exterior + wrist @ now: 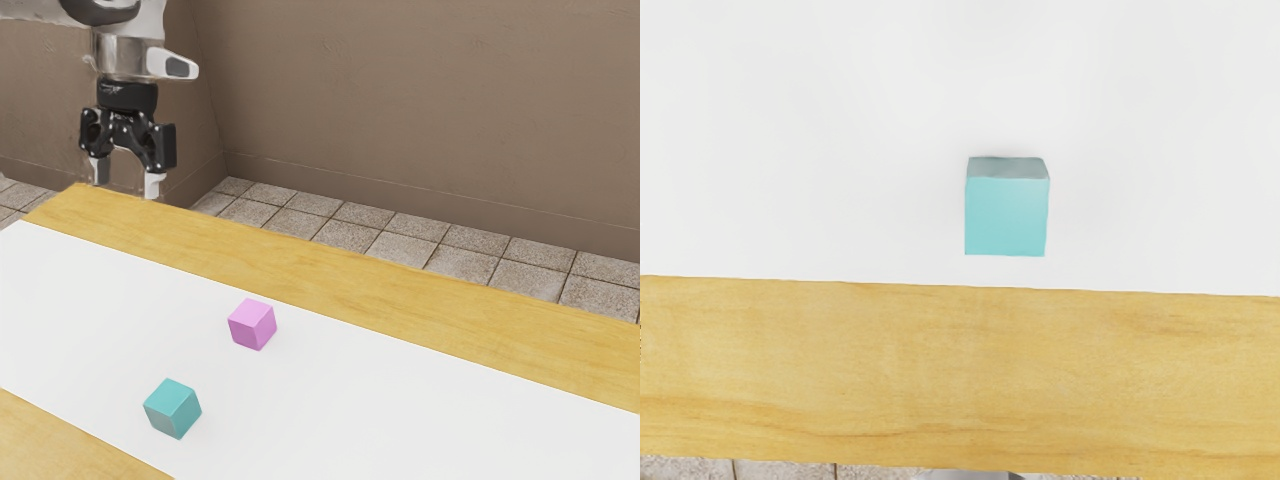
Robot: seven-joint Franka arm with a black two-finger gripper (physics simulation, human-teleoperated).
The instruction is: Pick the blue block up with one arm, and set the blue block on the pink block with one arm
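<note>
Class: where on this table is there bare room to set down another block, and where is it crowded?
The white sheet is bare to the exterior view's right of the pink block, and between it and the far wooden strip, itself bare. Tightest is the gap between the pink block and blue block.

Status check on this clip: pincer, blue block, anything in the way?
Pincer open, empty, raised well above the table. Blue block on the table, untouched, apart from pink block. Nothing in the way.
</note>
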